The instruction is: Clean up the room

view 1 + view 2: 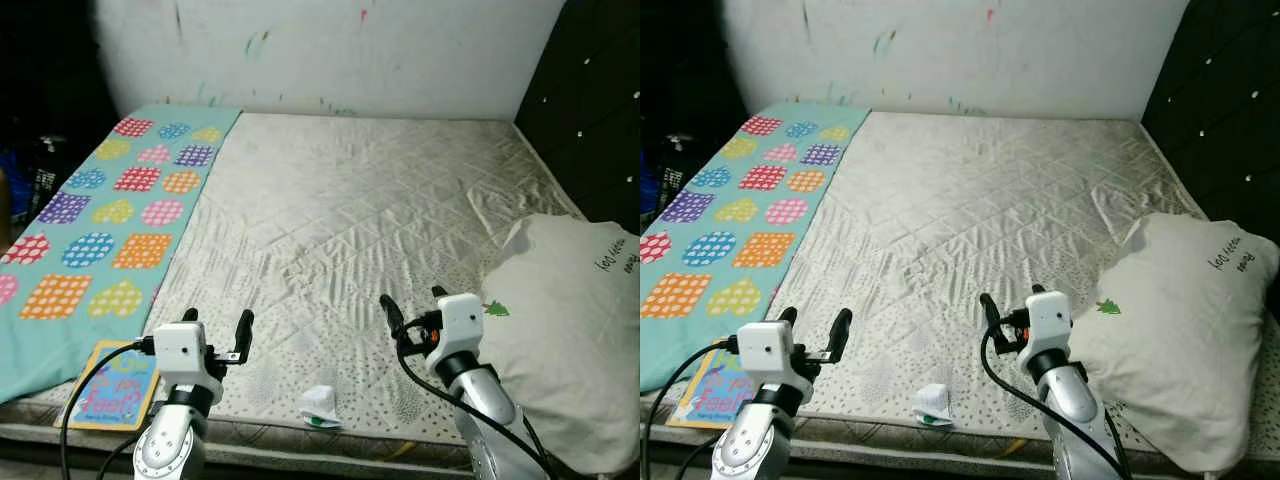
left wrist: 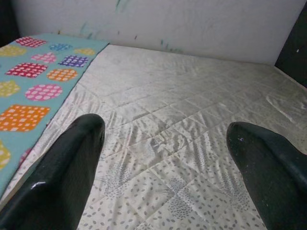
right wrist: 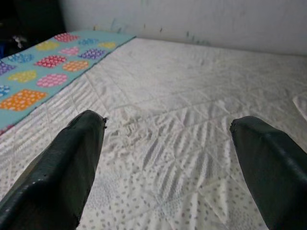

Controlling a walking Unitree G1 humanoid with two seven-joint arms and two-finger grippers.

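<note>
Bed: wide quilted cream mattress (image 1: 350, 200). Teal blanket with coloured dotted shapes (image 1: 105, 215) lies along its left edge; big off-white pillow (image 1: 570, 340) at the near right corner. Colourful children's book (image 1: 108, 385) at the near left corner; small crumpled white scrap (image 1: 320, 405) at the near edge, between both arms. Left pincer (image 1: 215, 325) and right pincer (image 1: 410, 303) hover wide open, empty. Likely first pick: the scrap; lower from above and pinch the scrap without snagging the quilting.

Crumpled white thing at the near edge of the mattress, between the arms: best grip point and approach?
Take the crumpled white piece across its raised upper fold, from above. It sits low and bunched on the quilted mattress, so a side approach would probably push it along. Both the left gripper and right gripper hang open beyond it; the left looks slightly nearer.
</note>
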